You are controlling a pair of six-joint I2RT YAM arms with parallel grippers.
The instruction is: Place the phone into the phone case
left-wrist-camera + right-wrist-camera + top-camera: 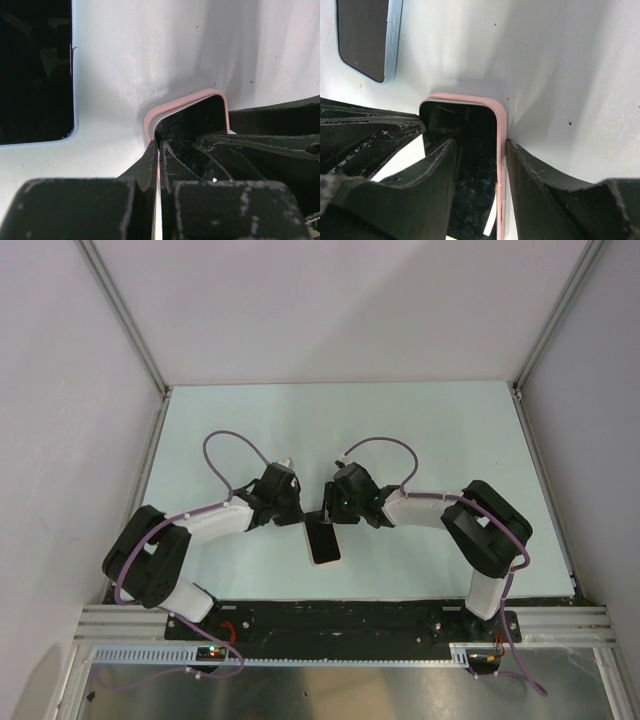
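Note:
The phone (323, 545) lies flat on the table, black screen up, just nearer than both grippers. Another phone shows at the upper left of both wrist views, with a light blue side (394, 35). The salmon-pink phone case (185, 101) sits between the two grippers, and its inside looks dark and glossy. My left gripper (159, 150) is shut on the case's left rim. My right gripper (481, 145) straddles the case's (470, 97) right wall: one finger (525, 170) touches the outer rim, and the other stands apart over the dark inside.
The pale table (420, 440) is walled in by white panels on three sides, with metal rails (130, 315) at the corners. Both arm bases sit on the black bar (340, 620) at the near edge.

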